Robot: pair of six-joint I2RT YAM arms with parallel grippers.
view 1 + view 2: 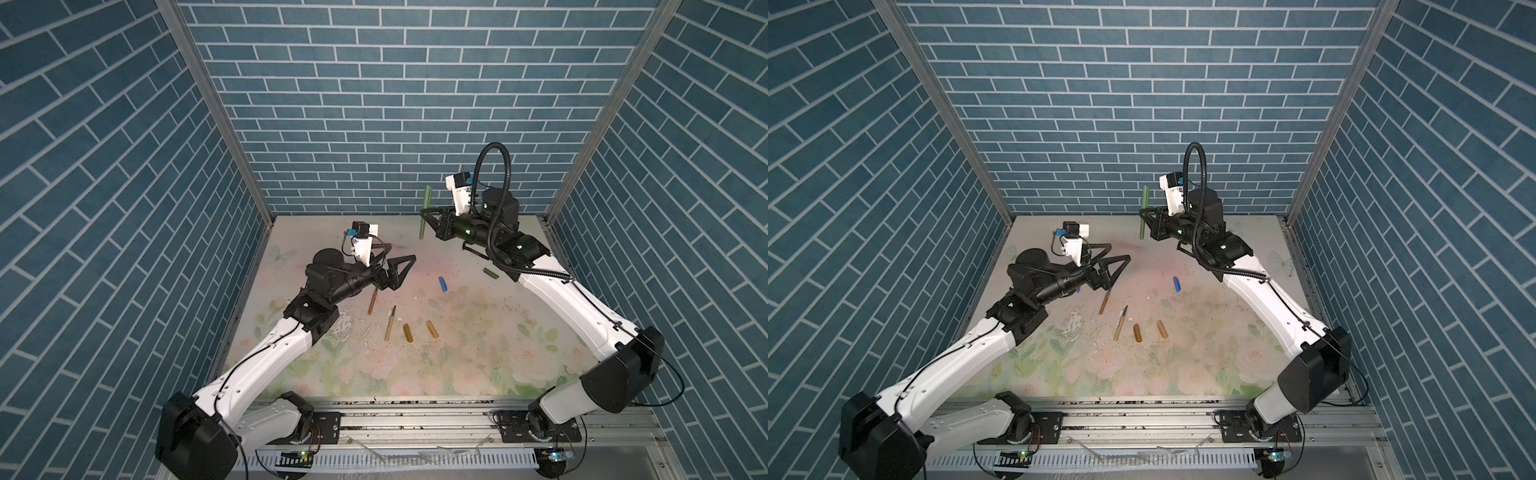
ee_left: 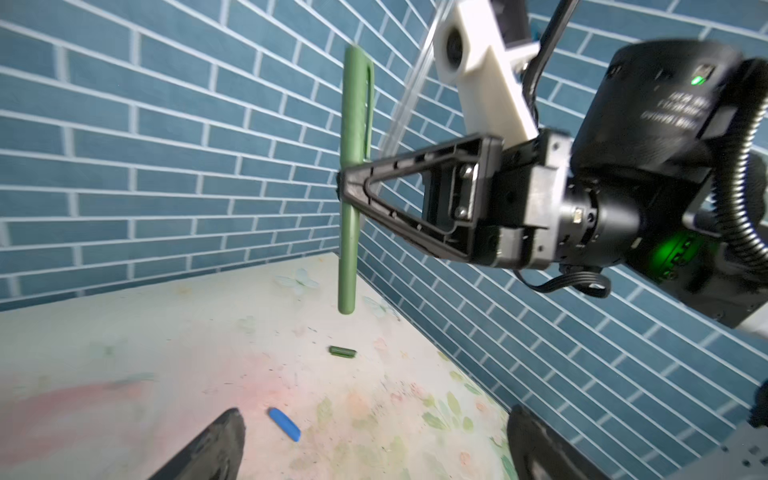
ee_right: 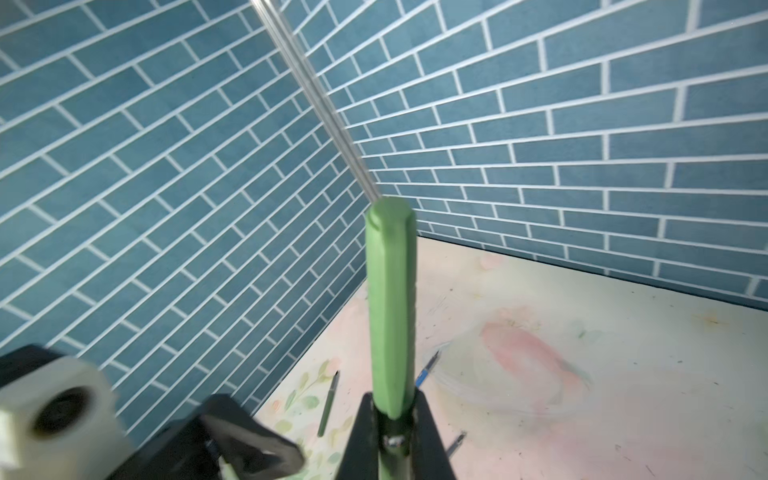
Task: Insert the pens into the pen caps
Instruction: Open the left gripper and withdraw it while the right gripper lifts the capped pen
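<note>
Green pen (image 2: pixel 347 270), clipped cap (image 2: pixel 355 104) on top, upright in right fingers (image 2: pixel 415 161)

2 white arms (image 1: pixel 266 353), black joints (image 1: pixel 195 436), corrugated black hose (image 2: pixel 731 208).

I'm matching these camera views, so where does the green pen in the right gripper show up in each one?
Top view: green pen upright at the back, just right of centre, in the right gripper.
Top view: same pose, near centre.
Left wrist: upright, mid-picture.
Right wrist: centre, standing between the jaws.
Shared landmark: blue brick wall behind it.
</note>
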